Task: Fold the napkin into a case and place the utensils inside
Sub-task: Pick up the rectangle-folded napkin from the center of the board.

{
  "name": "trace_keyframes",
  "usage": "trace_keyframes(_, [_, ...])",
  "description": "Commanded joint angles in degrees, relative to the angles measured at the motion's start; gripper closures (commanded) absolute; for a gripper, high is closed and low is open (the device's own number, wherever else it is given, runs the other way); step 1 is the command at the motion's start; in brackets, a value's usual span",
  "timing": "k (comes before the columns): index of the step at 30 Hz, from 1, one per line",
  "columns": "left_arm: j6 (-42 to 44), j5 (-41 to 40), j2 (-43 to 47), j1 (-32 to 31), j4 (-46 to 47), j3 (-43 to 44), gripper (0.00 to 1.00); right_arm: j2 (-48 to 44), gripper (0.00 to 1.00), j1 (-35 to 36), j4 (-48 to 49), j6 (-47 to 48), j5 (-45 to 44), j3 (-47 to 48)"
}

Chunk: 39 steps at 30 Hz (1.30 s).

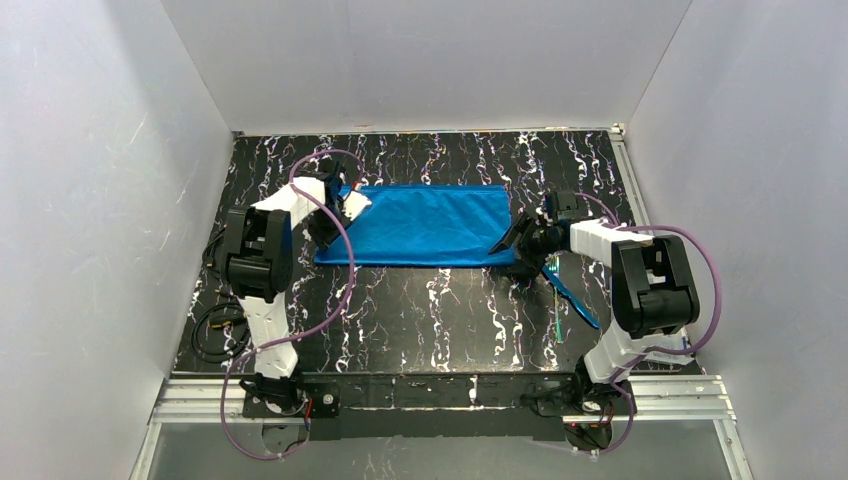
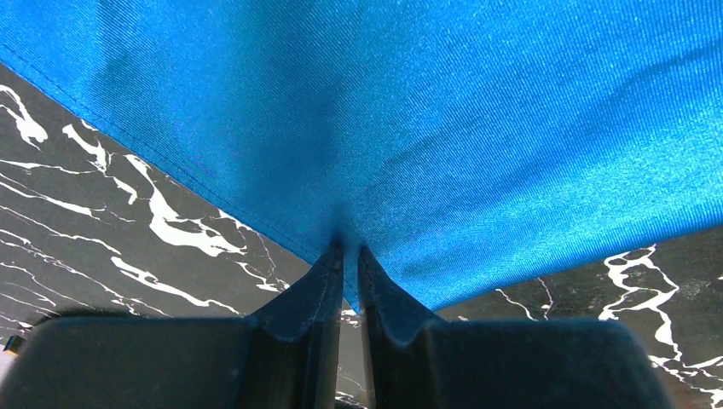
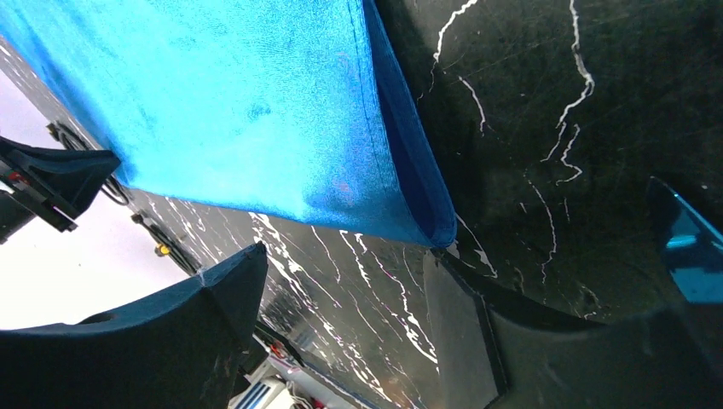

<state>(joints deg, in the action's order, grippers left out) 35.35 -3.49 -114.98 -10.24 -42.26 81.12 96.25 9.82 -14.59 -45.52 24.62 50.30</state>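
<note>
Table (image 1: 430, 310), black with white veins, between white walls (image 1: 420, 60); left hand (image 2: 349, 251) pinches napkin (image 1: 425, 225), right hand (image 3: 345, 260) spread.

1. napkin (image 1: 425, 225): one bright blue plain cloth with a thin stitched hem. It is folded into a long flat rectangle, and two layers show at its right end. It lies flat on the far half of the table (image 1: 430, 320), roughly centred, its long sides running across the table. The near left corner is gathered into a small pucker.

2. utensils (image 1: 572, 297): slender, shiny blue-green pieces, bunched together; count unclear. They lie flat on the table's right side, slanting toward its near right corner.
</note>
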Motion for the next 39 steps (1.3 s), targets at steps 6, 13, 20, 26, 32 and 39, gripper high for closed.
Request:
trace_keyframes(6, [1.4,-0.4,-0.9,-0.1,1.3,-1.4,0.92,-1.5,0.25,-3.0,4.5,-0.6,-9.1,-5.1])
trace_keyframes(13, [1.8,-0.3,-1.2,-0.2,1.2,-1.1,0.95,-1.1,0.27,-3.2,10.6,-3.6,-9.4,-7.4])
trace_keyframes(20, [1.9,-0.2,-1.3,-0.3,1.6,-1.6,0.97,0.0,0.32,-3.1,16.2,-5.7,-7.8,-9.5])
trace_keyframes(26, [2.0,-0.2,-1.5,-0.3,1.6,-1.3,0.97,0.4,0.43,-2.3,18.5,-7.5,-6.3,-9.5])
trace_keyframes(32, [2.1,-0.4,-1.5,-0.3,1.6,-1.3,0.98,-3.1,0.56,-2.0,14.0,-6.0,-7.9,-7.9])
trace_keyframes(39, [1.9,-0.4,-1.4,-0.3,1.5,-1.1,0.98,-8.6,0.76,-1.9,8.2,-3.8,-11.2,-8.0])
